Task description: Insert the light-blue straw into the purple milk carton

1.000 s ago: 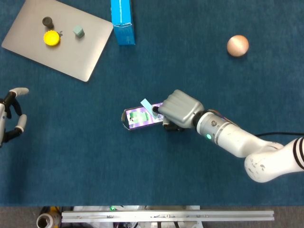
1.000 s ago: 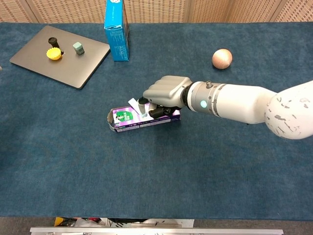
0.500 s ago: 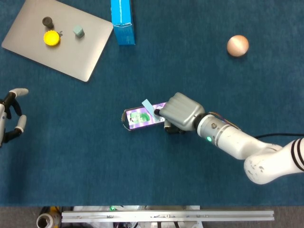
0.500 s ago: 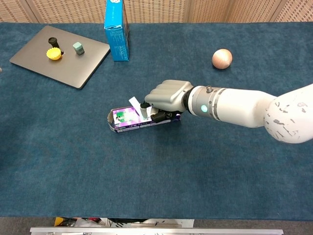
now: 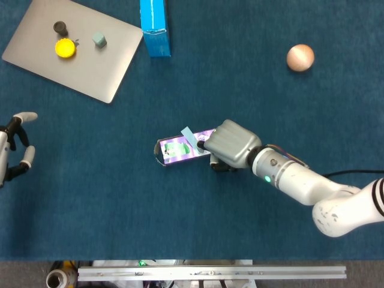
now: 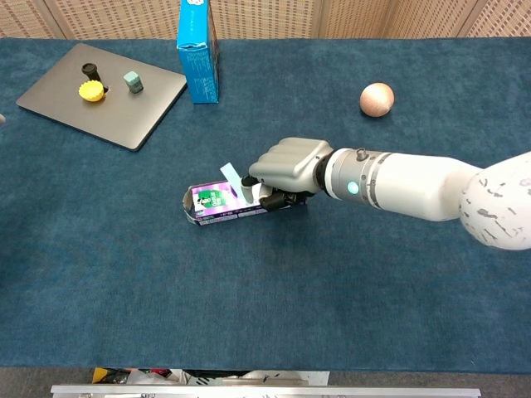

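The purple milk carton [image 6: 222, 204] is lying on its side near the middle of the table [image 6: 274, 315], with the right hand [image 6: 286, 166] curling over its right end. That hand's fingers [image 6: 248, 191] are pinching the light-blue straw [image 6: 231, 177], which is slanting up over the carton's top face. At the left edge, the left hand [image 5: 13, 150] is hovering with fingers apart. Farther back, a laptop [image 6: 108, 104] is carrying small objects at the far-left corner, a blue box [image 6: 197, 51] is standing beside it, and a ball [image 6: 377, 99] is sitting toward the far right.
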Robot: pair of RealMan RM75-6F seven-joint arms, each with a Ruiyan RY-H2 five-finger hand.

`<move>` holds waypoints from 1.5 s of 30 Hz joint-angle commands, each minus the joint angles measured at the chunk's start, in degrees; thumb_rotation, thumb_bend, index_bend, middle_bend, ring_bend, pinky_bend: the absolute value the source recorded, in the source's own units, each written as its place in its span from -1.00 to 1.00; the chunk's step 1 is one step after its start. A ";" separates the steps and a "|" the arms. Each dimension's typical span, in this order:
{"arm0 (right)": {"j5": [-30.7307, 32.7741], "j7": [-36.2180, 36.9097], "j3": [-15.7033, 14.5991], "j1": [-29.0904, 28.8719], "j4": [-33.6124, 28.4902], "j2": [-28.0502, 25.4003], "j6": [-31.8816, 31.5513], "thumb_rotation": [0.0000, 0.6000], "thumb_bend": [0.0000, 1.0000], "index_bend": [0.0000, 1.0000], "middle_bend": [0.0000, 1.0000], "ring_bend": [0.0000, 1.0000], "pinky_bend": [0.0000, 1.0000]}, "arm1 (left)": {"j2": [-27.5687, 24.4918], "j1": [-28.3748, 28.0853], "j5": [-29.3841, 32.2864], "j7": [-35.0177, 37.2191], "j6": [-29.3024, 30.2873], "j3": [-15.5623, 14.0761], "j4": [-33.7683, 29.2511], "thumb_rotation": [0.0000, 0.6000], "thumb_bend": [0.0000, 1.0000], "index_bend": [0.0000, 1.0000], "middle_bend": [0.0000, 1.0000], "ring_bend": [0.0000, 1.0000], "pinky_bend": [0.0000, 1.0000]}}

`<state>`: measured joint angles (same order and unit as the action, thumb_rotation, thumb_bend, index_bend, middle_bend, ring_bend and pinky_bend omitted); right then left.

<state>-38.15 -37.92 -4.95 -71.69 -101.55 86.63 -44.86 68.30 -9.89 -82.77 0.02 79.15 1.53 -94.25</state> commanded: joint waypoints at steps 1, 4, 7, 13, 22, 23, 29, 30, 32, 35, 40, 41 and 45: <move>0.04 -0.06 -0.02 -0.07 -0.07 0.05 -0.06 -0.59 1.00 -0.38 1.00 1.00 1.00 | -0.04 0.05 0.00 -0.02 -0.01 -0.01 0.01 1.00 -0.23 -0.48 0.11 0.14 0.62; -0.44 0.30 0.29 0.13 -0.73 -0.26 -0.55 -0.59 1.00 -0.38 1.00 1.00 1.00 | -0.11 0.14 0.07 0.01 0.13 0.13 -0.04 1.00 -0.23 -0.48 0.11 0.14 0.62; -0.95 0.31 0.29 0.26 -1.24 -0.50 -0.87 -0.59 1.00 -0.38 1.00 1.00 1.00 | -0.13 0.17 -0.01 0.07 0.16 0.20 -0.02 1.00 -0.23 -0.48 0.11 0.14 0.62; -0.17 -0.39 -0.24 -0.12 -0.71 0.08 -0.40 -0.59 1.00 -0.38 1.00 1.00 1.00 | -0.09 0.19 0.01 0.02 -0.13 0.14 -0.03 1.00 -0.23 -0.48 0.11 0.14 0.62; -0.29 -0.15 0.00 0.06 -1.30 -0.18 -1.28 -0.58 1.00 -0.38 1.00 1.00 1.00 | 0.02 0.30 0.15 0.13 -0.09 0.37 0.15 1.00 -0.23 -0.48 0.11 0.14 0.62; -0.46 0.01 0.05 0.21 -1.44 -0.38 -1.47 -0.59 1.00 -0.38 1.00 1.00 1.00 | 0.04 0.29 0.11 0.10 -0.09 0.39 0.11 1.00 -0.23 -0.48 0.11 0.14 0.62; 0.22 -0.23 -0.22 0.05 -0.38 -0.11 -0.86 -0.59 1.00 -0.38 1.00 1.00 1.00 | 0.14 0.17 0.11 -0.03 -0.40 0.41 0.16 1.00 -0.23 -0.48 0.11 0.14 0.62; 0.55 -0.34 -0.27 -0.08 0.04 0.16 -0.60 -0.59 1.00 -0.38 1.00 1.00 1.00 | 0.13 0.18 0.14 -0.02 -0.42 0.42 0.16 1.00 -0.23 -0.48 0.10 0.14 0.62; 0.97 -0.57 -0.38 -0.30 0.48 0.49 -0.27 -0.58 1.00 -0.38 1.00 1.00 1.00 | 0.08 0.26 0.17 0.00 -0.36 0.42 0.18 1.00 -0.23 -0.48 0.10 0.14 0.62; 1.13 -0.60 -0.29 -0.39 0.50 0.62 -0.35 -0.58 1.00 -0.38 1.00 1.00 1.00 | 0.02 0.39 0.35 0.08 -0.33 0.43 0.21 1.00 -0.23 -0.48 0.10 0.14 0.62; 0.21 0.52 0.71 0.09 0.03 -0.05 -1.19 -0.58 1.00 -0.38 1.00 1.00 1.00 | -0.04 0.45 0.39 0.25 -0.31 0.51 0.21 1.00 -0.23 -0.48 0.10 0.14 0.62; 0.11 0.65 0.87 0.12 0.14 -0.05 -1.22 -0.58 1.00 -0.38 1.00 1.00 1.00 | -0.04 0.44 0.38 0.26 -0.33 0.52 0.21 1.00 -0.23 -0.48 0.10 0.14 0.62; 0.48 0.63 0.89 -0.21 1.49 0.64 -0.13 -0.58 1.00 -0.38 1.00 1.00 1.00 | -0.04 0.40 0.50 0.23 -0.46 0.60 0.21 1.00 -0.23 -0.48 0.10 0.14 0.62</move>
<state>-37.90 -37.17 -4.00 -71.72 -100.51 86.97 -45.38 68.26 -9.49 -82.27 0.25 78.69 2.12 -94.04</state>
